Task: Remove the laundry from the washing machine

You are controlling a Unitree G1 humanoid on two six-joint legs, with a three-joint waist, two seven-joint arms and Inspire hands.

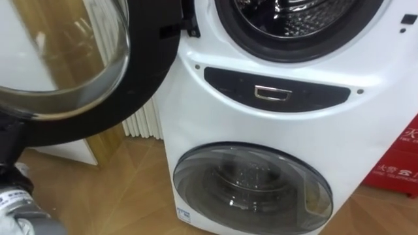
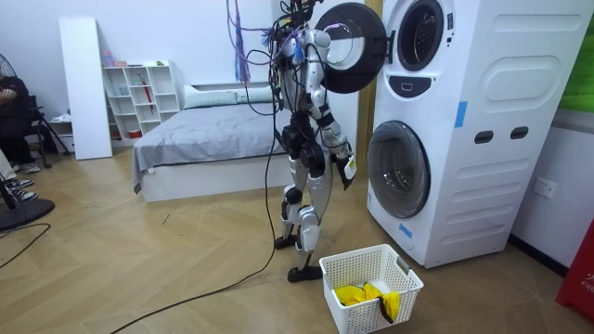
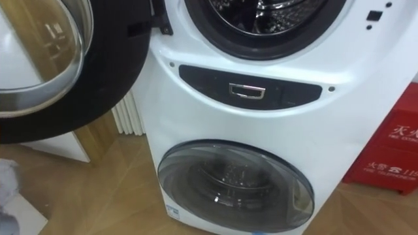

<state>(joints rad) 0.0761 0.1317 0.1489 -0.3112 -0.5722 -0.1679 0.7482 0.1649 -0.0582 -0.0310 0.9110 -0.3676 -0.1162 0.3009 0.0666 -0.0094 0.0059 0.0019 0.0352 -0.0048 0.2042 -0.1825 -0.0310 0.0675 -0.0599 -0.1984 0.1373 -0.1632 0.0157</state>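
In front of the washing machine (image 1: 196, 104), the left robot hand (image 1: 16, 199) hangs low under the open door (image 1: 140, 72), the right robot hand (image 2: 349, 170) beside the lower drum (image 2: 399, 169); their fingers cannot be told. Yellow clothes (image 2: 367, 295) lie in the floor basket (image 2: 408, 283).

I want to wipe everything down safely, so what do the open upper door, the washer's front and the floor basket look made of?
Upper door: a clear glass bowl, going by its see-through reflections, set in a glossy black ring, probably plastic. Washer front: glossy white, either painted metal or plastic; the look leaves it open. Basket: white plastic, judging by its moulded lattice walls.
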